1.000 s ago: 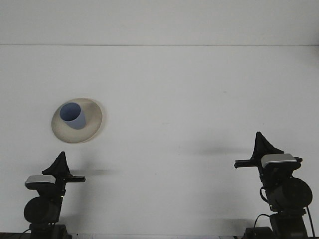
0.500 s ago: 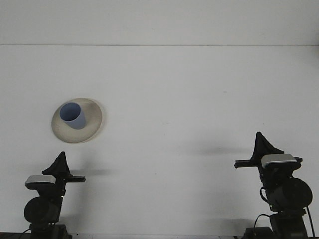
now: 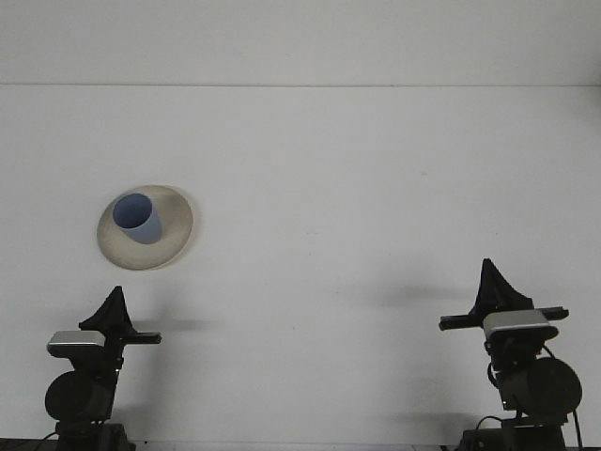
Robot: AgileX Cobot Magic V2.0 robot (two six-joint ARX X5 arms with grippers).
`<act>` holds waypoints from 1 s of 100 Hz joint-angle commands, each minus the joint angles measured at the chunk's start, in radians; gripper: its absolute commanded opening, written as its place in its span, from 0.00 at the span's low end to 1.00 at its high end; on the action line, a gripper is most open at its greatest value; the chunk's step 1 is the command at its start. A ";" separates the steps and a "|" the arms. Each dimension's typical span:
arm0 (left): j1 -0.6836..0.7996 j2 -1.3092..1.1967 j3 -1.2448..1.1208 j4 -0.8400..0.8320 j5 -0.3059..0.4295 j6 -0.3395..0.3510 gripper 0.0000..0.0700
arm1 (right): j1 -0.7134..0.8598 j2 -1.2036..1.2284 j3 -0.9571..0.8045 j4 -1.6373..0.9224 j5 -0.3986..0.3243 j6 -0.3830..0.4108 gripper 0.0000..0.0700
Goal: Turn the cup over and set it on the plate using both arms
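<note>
only the right hand has moved since the earlier frames, sitting slightly lower and nearer the bottom edge; the left hand is where it was. both rise as dark pointed shapes near the front of the white surface, and i cannot tell whether either is spread or pressed together. the blue cup stands mouth-up on the beige plate, left of centre on the surface, well apart from both hands and closer to the left one.
</note>
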 commanded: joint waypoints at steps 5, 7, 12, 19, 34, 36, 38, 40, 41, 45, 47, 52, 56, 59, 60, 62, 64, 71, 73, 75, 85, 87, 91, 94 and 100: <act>0.001 0.000 -0.020 0.013 -0.006 0.003 0.02 | -0.001 -0.133 -0.126 -0.024 -0.016 -0.129 0.00; 0.001 0.000 -0.020 0.013 -0.006 0.003 0.02 | -0.001 -0.152 -0.140 -0.035 -0.016 -0.136 0.00; 0.001 0.000 -0.020 0.013 -0.006 0.003 0.02 | -0.003 -0.210 -0.182 -0.076 -0.014 -0.166 0.00; 0.001 0.000 -0.020 0.013 -0.006 0.003 0.02 | -0.004 -0.267 -0.233 -0.100 -0.009 -0.206 0.00; 0.001 -0.002 -0.020 0.013 -0.006 0.003 0.02 | -0.007 -0.261 -0.303 -0.097 0.002 -0.210 0.00; 0.001 -0.001 -0.020 0.013 -0.006 0.003 0.02 | -0.007 -0.261 -0.301 -0.107 0.002 -0.211 0.00; 0.001 -0.001 -0.020 0.011 -0.006 0.003 0.02 | -0.007 -0.261 -0.301 -0.108 0.004 -0.211 0.00; 0.001 -0.002 -0.020 0.011 -0.006 0.003 0.02 | -0.007 -0.261 -0.301 -0.106 0.006 -0.211 0.00; 0.001 -0.002 -0.020 0.011 -0.006 0.003 0.02 | -0.007 -0.261 -0.301 -0.105 0.007 -0.212 0.00; 0.001 -0.003 -0.020 0.014 -0.006 0.003 0.02 | -0.007 -0.261 -0.301 -0.095 0.011 -0.212 0.00; 0.001 -0.003 -0.020 0.014 -0.006 0.003 0.02 | -0.008 -0.261 -0.301 -0.089 0.011 -0.211 0.00; 0.001 -0.003 -0.020 0.013 -0.006 0.003 0.02 | -0.008 -0.261 -0.301 -0.073 0.008 -0.211 0.00; 0.001 -0.003 -0.020 0.013 -0.006 0.003 0.02 | -0.008 -0.261 -0.301 -0.065 0.008 -0.211 0.00; 0.001 -0.003 -0.020 0.013 -0.006 0.003 0.02 | -0.008 -0.261 -0.301 -0.060 0.008 -0.211 0.00; 0.001 -0.003 -0.020 0.013 -0.006 0.003 0.02 | -0.008 -0.261 -0.301 -0.060 0.008 -0.211 0.00; 0.001 -0.003 -0.020 0.013 -0.006 0.003 0.02 | -0.008 -0.261 -0.301 -0.054 0.008 -0.211 0.00; 0.001 -0.003 -0.020 0.013 -0.006 0.003 0.02 | -0.008 -0.261 -0.301 -0.052 0.008 -0.211 0.00; 0.001 -0.003 -0.020 0.013 -0.006 0.003 0.02 | -0.008 -0.261 -0.301 -0.042 0.008 -0.211 0.00; 0.001 -0.003 -0.020 0.013 -0.006 0.003 0.02 | -0.008 -0.261 -0.301 -0.041 0.008 -0.211 0.00; 0.001 -0.003 -0.020 0.013 -0.006 0.003 0.02 | -0.008 -0.261 -0.301 -0.040 0.008 -0.211 0.00; 0.001 -0.003 -0.020 0.013 -0.006 0.003 0.02 | -0.008 -0.261 -0.301 -0.040 0.008 -0.211 0.00; 0.001 -0.003 -0.020 0.013 -0.006 0.003 0.02 | -0.008 -0.261 -0.301 -0.040 0.008 -0.211 0.00; 0.001 -0.003 -0.020 0.013 -0.006 0.003 0.02 | -0.008 -0.261 -0.301 -0.040 0.008 -0.211 0.00; 0.001 -0.003 -0.020 0.013 -0.006 0.003 0.02 | -0.008 -0.261 -0.301 -0.040 0.008 -0.211 0.00; 0.001 -0.003 -0.020 0.013 -0.006 0.003 0.02 | -0.008 -0.261 -0.301 -0.040 0.008 -0.211 0.00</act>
